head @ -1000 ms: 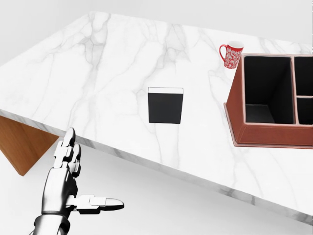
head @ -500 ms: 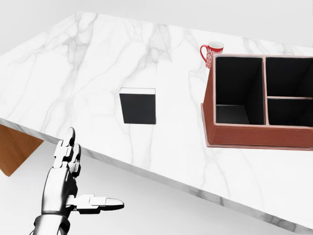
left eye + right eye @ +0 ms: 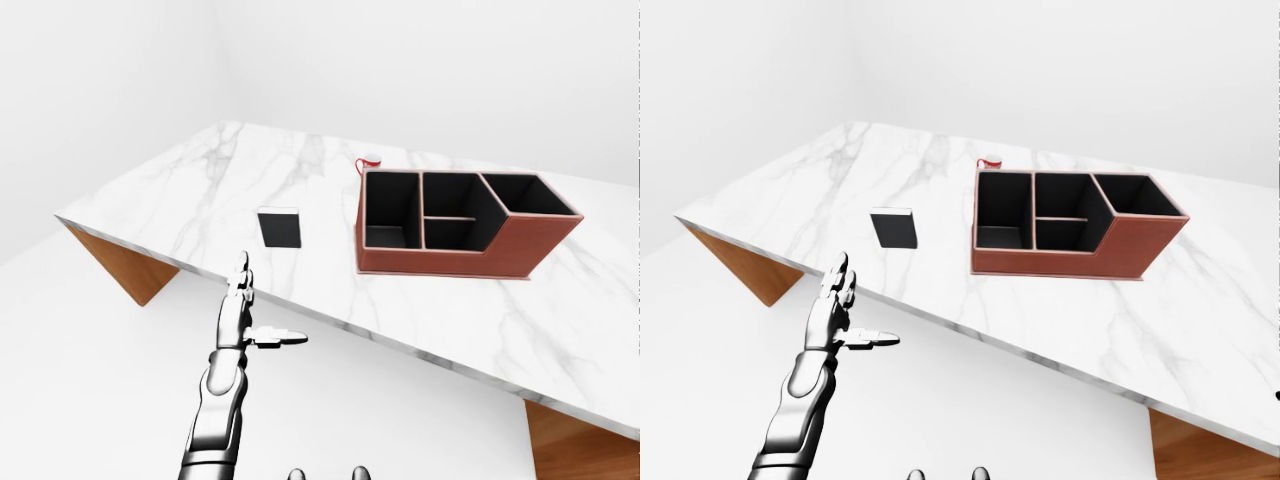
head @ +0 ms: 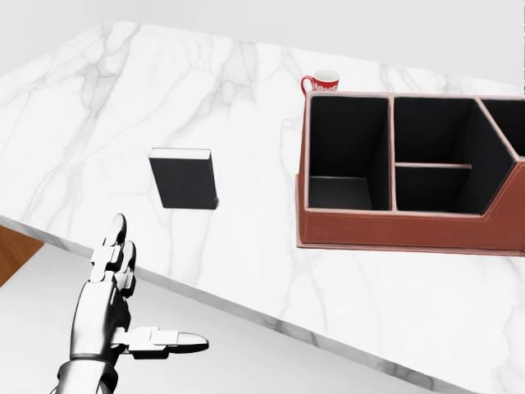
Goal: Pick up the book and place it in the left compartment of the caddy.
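A black book (image 4: 184, 180) stands upright on the white marble table (image 4: 246, 271), left of centre in the head view. The red-brown caddy (image 4: 410, 226) with black compartments stands to its right; its tall left compartment (image 4: 344, 156) is empty. My left hand (image 4: 156, 283) is open, fingers spread and thumb out to the right. It hovers below the table's near edge, below and left of the book, apart from it. My right hand does not show in the head view.
A red and white mug (image 4: 322, 82) stands on the table just above the caddy's left corner. The table's near edge runs diagonally from left to lower right. A wooden base (image 3: 125, 270) shows under the table's left end.
The whole picture has shifted: book, caddy and mug slid left in the head view, so the camera has moved right. More of the caddy shows. My left hand keeps its pose.
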### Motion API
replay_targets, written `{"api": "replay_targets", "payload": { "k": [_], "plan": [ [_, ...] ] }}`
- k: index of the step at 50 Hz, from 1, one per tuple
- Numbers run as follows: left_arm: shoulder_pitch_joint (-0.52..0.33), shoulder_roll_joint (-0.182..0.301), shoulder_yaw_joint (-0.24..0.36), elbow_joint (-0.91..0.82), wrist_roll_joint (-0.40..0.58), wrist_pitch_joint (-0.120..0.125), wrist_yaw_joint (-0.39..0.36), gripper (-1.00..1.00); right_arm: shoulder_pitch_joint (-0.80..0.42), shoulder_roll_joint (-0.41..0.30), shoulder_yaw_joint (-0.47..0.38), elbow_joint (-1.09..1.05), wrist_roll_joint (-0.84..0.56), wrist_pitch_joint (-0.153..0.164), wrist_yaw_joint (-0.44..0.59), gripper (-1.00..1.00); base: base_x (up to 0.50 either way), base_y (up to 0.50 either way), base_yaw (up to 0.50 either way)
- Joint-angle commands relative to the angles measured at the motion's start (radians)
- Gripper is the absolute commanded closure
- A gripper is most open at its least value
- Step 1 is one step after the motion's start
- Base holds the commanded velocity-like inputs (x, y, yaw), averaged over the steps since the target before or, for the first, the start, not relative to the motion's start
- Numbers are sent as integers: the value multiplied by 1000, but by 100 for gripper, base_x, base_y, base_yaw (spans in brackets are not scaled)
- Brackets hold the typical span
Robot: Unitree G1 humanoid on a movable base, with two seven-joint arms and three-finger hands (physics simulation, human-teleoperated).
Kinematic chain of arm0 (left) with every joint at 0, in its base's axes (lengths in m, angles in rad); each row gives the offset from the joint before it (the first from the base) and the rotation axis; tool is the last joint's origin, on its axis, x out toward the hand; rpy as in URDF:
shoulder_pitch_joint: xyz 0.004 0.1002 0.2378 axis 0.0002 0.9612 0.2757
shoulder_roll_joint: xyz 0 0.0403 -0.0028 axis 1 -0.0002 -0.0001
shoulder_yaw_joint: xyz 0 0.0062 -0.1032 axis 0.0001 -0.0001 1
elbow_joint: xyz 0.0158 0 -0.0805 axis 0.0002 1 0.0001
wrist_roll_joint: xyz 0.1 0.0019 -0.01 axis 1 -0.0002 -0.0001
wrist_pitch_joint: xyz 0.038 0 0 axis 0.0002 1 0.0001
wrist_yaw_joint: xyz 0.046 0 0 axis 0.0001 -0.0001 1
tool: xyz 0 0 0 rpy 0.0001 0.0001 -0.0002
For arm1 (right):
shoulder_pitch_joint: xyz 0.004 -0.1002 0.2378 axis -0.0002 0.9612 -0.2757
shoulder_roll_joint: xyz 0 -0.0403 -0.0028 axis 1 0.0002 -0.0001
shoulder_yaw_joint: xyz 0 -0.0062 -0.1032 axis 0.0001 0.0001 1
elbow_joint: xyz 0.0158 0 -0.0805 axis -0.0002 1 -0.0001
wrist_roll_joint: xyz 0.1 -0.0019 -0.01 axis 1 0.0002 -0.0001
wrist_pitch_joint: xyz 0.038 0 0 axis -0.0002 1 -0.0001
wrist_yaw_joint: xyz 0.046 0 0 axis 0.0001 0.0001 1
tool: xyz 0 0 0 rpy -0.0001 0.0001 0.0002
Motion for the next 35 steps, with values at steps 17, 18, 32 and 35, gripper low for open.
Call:
{"api": "replay_targets", "payload": {
  "k": [17,18,32,35],
  "plan": [
    [-13,2,2,27,4,0,3,-100,1,2,2,2,-2,0,4,-100,12,-27,0],
    [-13,2,3,28,2,0,2,-100,3,2,-1,-3,2,0,2,-100,11,-25,0],
    [-7,2,2,13,0,0,1,-100,0,2,4,-9,1,0,2,-100,4,-9,0],
    [-6,2,3,11,0,0,1,-100,0,4,8,-4,-6,0,5,-100,0,0,0]
  ]
}}
